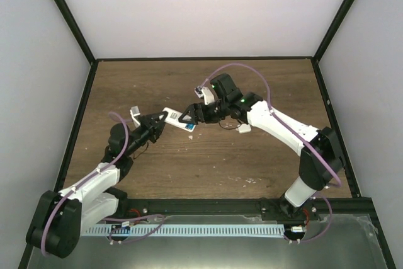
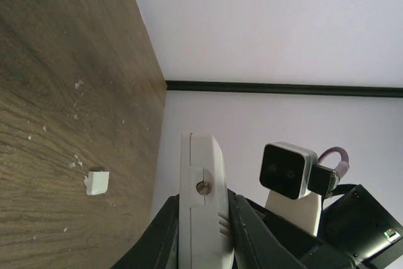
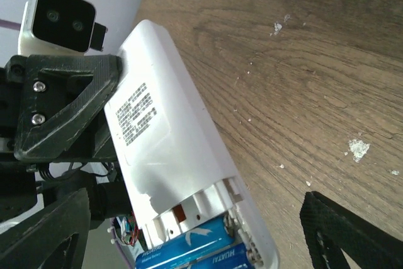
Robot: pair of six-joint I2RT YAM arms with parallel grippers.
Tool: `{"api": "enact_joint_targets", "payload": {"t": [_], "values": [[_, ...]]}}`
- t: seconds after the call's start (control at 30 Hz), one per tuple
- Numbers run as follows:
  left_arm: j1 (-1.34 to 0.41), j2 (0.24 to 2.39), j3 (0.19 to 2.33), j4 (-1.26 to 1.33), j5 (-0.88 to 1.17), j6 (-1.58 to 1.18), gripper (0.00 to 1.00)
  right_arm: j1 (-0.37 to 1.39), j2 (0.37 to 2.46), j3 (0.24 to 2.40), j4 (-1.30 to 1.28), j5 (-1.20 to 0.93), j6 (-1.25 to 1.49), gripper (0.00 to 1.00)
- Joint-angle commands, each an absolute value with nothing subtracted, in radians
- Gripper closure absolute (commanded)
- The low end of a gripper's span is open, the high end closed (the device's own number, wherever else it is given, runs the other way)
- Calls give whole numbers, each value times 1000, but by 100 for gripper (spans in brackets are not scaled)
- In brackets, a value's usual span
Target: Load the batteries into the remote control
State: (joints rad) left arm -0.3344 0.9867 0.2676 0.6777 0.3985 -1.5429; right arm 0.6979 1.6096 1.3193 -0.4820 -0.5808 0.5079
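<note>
My left gripper [image 1: 161, 121] is shut on the white remote control [image 1: 172, 116], which it holds above the table. In the left wrist view the remote control [image 2: 201, 193] stands edge-on between the black fingers [image 2: 165, 234]. Its back faces the right wrist camera, where the remote control [image 3: 167, 130] shows an open compartment at its near end. Two blue batteries [image 3: 201, 247] lie side by side in that compartment, also seen as a blue spot, the batteries [image 1: 189, 128]. My right gripper [image 3: 192, 234] is open, with one finger [image 3: 343, 231] on each side of the remote's battery end and neither touching it.
A small white plastic piece [image 1: 244, 128] lies on the wooden table [image 1: 208, 168] under the right arm; the same piece [image 2: 96, 181] shows in the left wrist view. White crumbs dot the wood. Black frame posts and pale walls enclose the table.
</note>
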Motion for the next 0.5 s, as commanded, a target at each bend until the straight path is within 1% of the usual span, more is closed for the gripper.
{"api": "enact_joint_targets", "payload": {"t": [0.0, 0.23, 0.47], "values": [[-327, 999, 299, 692, 415, -1562, 100, 701, 1606, 1358, -504, -621, 459, 17], [-316, 1019, 313, 682, 439, -1565, 100, 700, 1581, 1345, -532, -628, 405, 21], [-300, 1036, 321, 677, 466, -1563, 100, 704, 1563, 1339, -540, -651, 361, 21]]}}
